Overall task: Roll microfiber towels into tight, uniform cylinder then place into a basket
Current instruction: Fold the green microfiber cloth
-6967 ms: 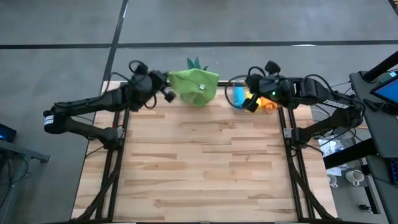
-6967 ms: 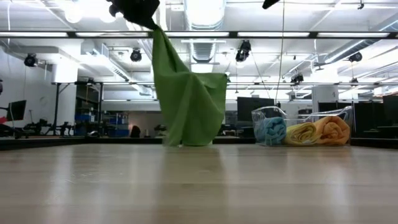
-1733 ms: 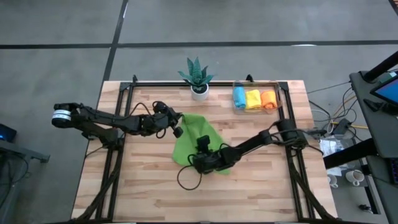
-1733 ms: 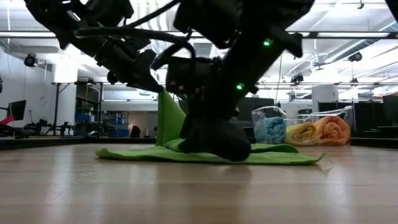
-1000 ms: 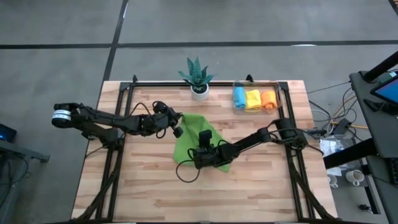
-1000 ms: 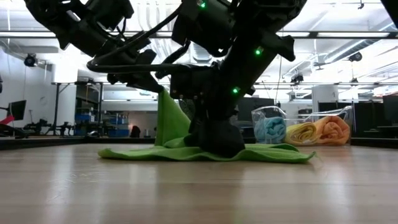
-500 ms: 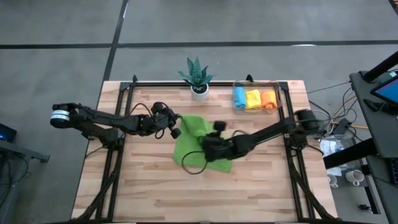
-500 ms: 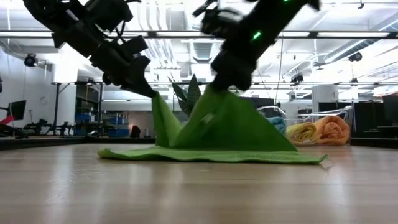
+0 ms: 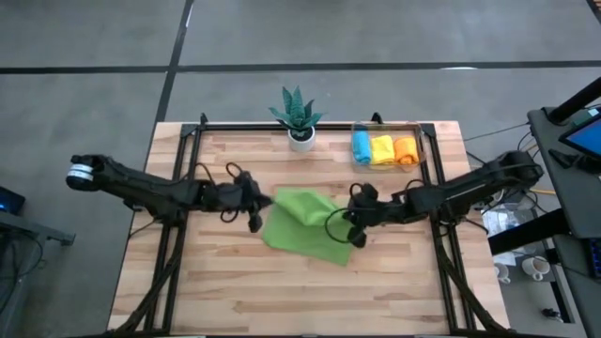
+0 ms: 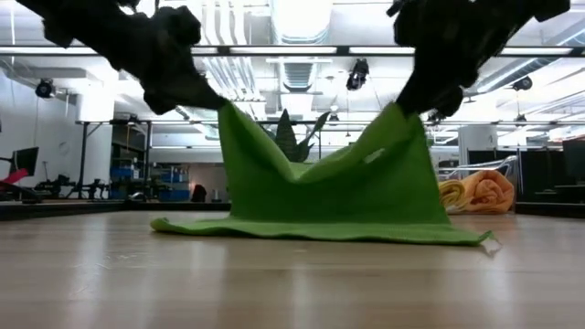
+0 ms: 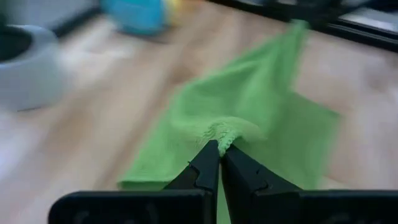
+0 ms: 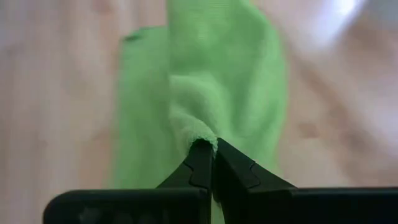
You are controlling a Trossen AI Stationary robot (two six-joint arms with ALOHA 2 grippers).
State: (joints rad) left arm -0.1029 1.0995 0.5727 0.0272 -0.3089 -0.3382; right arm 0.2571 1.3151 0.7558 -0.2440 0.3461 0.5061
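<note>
A: The right arm is now swung out to the right, so the green towel (image 9: 302,221) is being stretched between the two arms instead of lying pressed flat under one.

B: And going left to right?

A: The left hand (image 9: 255,208) is pinching the towel's left corner, fingers closed on a tuft of cloth. The towel is hanging between the raised corners, its lower edge trailing on the bench (image 9: 376,282) near the middle. The right hand (image 9: 351,223) is clamping the opposite corner, also closed on the cloth.

B: So which way is it lying?

A: Its long axis is running left to right, from one hand to the other, each hand equally near its own corner. I judge that the next move depends on laying it flat along that line.

B: And the basket (image 9: 423,141)?

A: At the far right edge, holding three rolls.
</note>
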